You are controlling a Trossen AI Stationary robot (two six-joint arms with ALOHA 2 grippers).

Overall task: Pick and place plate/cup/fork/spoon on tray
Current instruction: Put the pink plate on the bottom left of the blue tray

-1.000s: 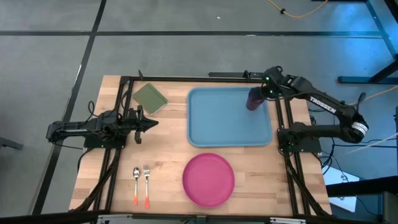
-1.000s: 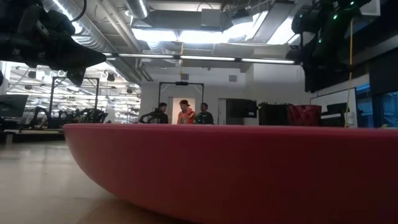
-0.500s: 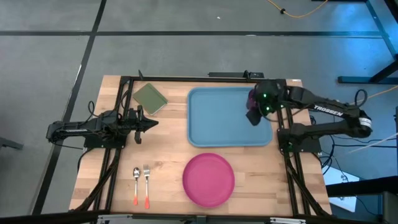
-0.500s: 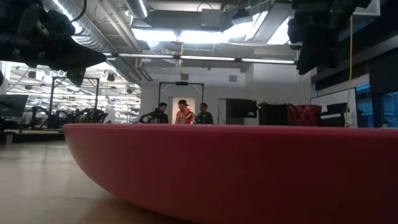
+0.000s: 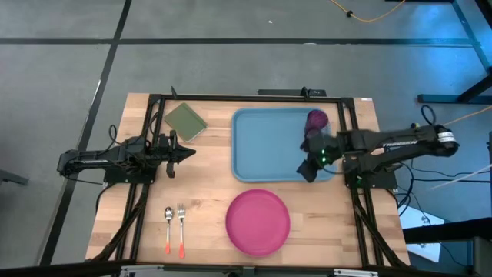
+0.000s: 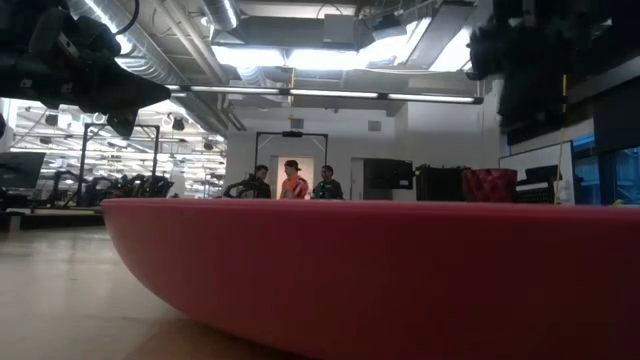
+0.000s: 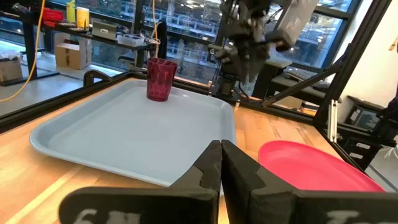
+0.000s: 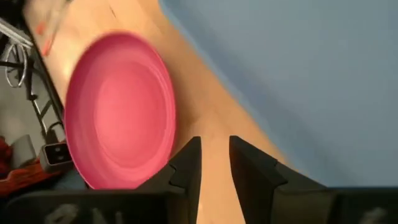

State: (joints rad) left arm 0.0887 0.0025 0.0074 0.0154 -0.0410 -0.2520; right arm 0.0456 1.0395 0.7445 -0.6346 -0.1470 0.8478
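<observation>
The dark magenta cup [image 5: 317,119] [image 7: 160,79] stands upright on its base in the far right corner of the light blue tray [image 5: 273,146] [image 7: 124,130]. The pink plate [image 5: 257,221] [image 8: 118,137] lies flat on the table near the front edge. The spoon [image 5: 167,228] and the fork [image 5: 181,229] lie side by side at the front left. My right gripper [image 5: 307,171] [image 8: 214,163] hovers open over the tray's near right corner, with nothing between its fingers. My left gripper [image 5: 184,151] [image 7: 221,163] waits shut at the table's left, pointing level toward the tray.
An olive-green square pad [image 5: 185,121] lies at the far left of the table. Black frame rails [image 5: 154,185] run along the table's left and right sides. Bare wood shows between the tray and the plate. In the low view the plate [image 6: 380,270] fills the foreground, with people far behind.
My right gripper has swung away from the cup at the tray's far right corner toward the table's near edge, sinking a little and turning about as it went. It is now over the tray's near right corner. The cup stays upright on the tray.
</observation>
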